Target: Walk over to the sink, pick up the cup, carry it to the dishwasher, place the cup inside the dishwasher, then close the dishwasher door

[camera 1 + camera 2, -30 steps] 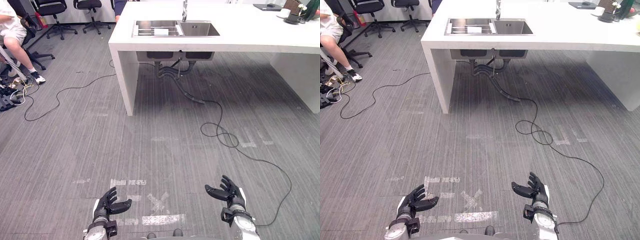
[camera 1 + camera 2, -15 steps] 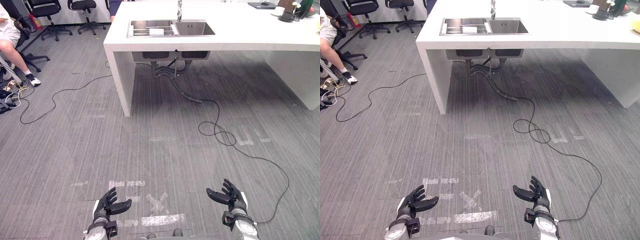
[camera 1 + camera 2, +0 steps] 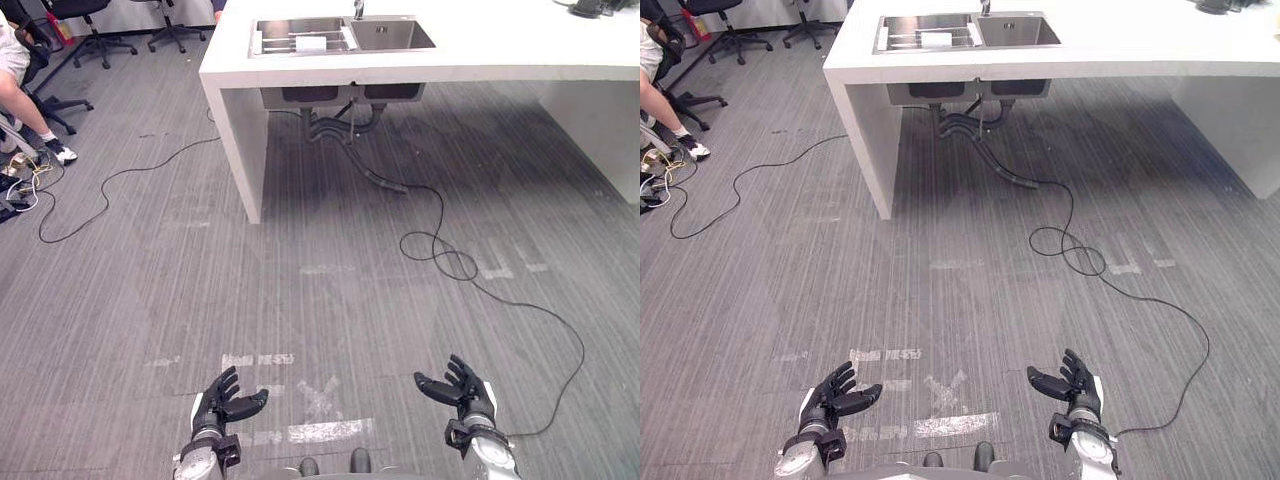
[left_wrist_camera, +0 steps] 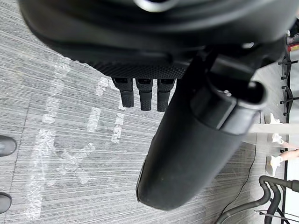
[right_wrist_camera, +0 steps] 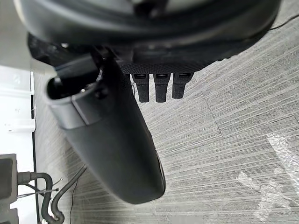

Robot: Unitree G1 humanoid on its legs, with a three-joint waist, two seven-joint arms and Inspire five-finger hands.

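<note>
Floor (image 3: pixel 300 300); left hand (image 3: pixel 218 404), right hand (image 3: pixel 464 388) splayed, empty

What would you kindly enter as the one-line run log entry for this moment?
stage: approach | sink: ahead, in white counter | left hand: open, empty | right hand: open, empty

The steel sink (image 3: pixel 395 36) is far ahead of me at 12 o'clock, set into the white counter (image 3: pixel 500 45). It has two basins. In the left one lies a small white thing (image 3: pixel 310 43); I cannot tell if it is the cup.
</note>
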